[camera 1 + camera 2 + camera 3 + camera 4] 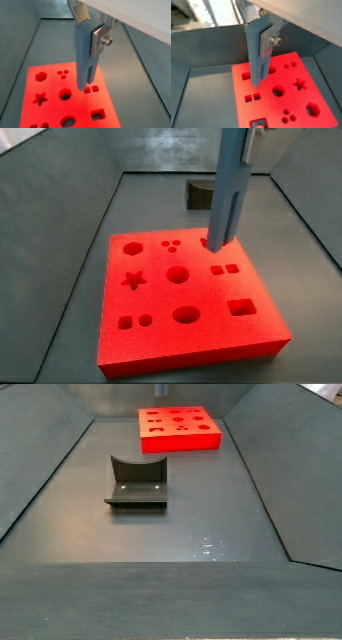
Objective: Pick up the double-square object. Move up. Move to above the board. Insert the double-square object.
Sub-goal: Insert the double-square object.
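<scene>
Dim grey bin; overexposed board point(187, 318) — soft focus

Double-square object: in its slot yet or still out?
Out. The double-square object, upright in the gripper, hangs with its tip above the board, near the paired square recesses. Exact clearance: cannot tell.

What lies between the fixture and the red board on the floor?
Nothing: in a side view the dark floor between the fixture and the board is bare. The gripper holds the double-square object above the board.

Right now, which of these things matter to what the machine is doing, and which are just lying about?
In the job: the board; the double-square object; the tool, gripping it above the board.
Lying about: the fixture, on the floor apart from the board.
</scene>
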